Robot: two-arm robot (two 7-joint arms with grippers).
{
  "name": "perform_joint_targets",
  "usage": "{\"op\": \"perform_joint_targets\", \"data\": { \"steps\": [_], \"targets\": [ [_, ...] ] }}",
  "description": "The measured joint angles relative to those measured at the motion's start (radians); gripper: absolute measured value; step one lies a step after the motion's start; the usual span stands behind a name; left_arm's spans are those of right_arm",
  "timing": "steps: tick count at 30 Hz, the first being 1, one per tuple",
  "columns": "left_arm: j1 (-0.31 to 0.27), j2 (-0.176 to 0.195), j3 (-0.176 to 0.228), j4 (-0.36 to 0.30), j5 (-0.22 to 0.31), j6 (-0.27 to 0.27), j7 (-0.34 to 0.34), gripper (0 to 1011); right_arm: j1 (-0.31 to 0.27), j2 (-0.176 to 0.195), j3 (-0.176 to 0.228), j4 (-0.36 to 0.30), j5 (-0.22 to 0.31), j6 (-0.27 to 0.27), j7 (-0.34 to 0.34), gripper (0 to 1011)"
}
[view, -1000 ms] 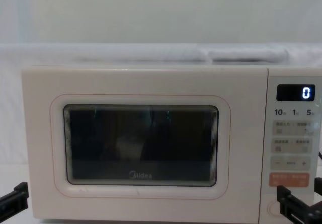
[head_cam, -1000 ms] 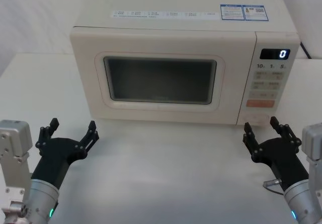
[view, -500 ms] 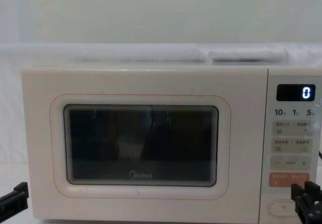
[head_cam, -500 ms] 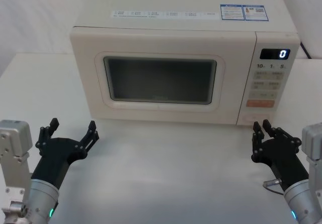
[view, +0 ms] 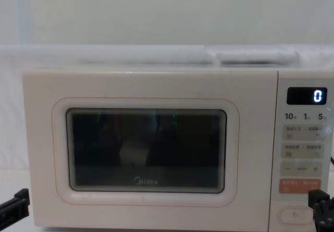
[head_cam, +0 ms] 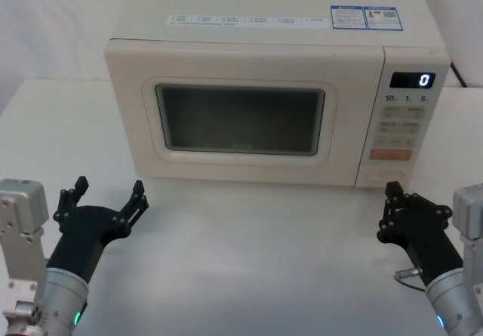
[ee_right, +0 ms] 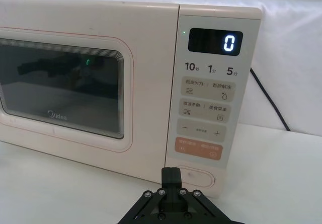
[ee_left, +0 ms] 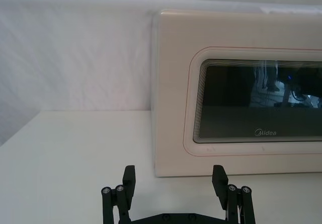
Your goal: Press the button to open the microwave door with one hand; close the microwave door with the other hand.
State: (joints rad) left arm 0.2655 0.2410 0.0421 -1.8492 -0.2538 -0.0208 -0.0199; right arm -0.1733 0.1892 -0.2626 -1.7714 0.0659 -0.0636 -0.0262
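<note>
The cream-white microwave (head_cam: 249, 57) stands at the back of the table with its door (head_cam: 240, 118) closed; the display reads "0". The wide pill-shaped button (head_cam: 385, 176) sits at the bottom of the control panel, below the orange key. My right gripper (head_cam: 391, 194) is shut with nothing in it and hovers just in front of and slightly below the button (ee_right: 198, 176), not touching it. In the right wrist view its closed tips (ee_right: 172, 173) line up near the button's left end. My left gripper (head_cam: 108, 192) stands open in front of the microwave's lower left corner (ee_left: 161, 168).
A black cable (ee_right: 269, 100) runs down behind the microwave on the right. The white table (head_cam: 249, 260) stretches between the two arms. A white backdrop (ee_left: 75, 58) rises behind.
My right gripper's fingers have closed from wide open to fully shut, staying in front of the button. The left arm and the door have not moved.
</note>
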Motion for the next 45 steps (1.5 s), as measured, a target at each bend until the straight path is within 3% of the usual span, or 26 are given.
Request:
{"op": "perform_joint_targets", "data": {
  "steps": [31, 45],
  "targets": [
    [0.0, 0.0, 0.0, 0.0, 0.0, 0.0, 0.0, 1001, 0.0, 0.0, 0.0, 0.0, 0.0, 0.0, 0.0, 0],
    [0.0, 0.0, 0.0, 0.0, 0.0, 0.0, 0.0, 1001, 0.007, -0.04, 0.046, 0.034, -0.006, 0.014, 0.034, 0]
  ]
}}
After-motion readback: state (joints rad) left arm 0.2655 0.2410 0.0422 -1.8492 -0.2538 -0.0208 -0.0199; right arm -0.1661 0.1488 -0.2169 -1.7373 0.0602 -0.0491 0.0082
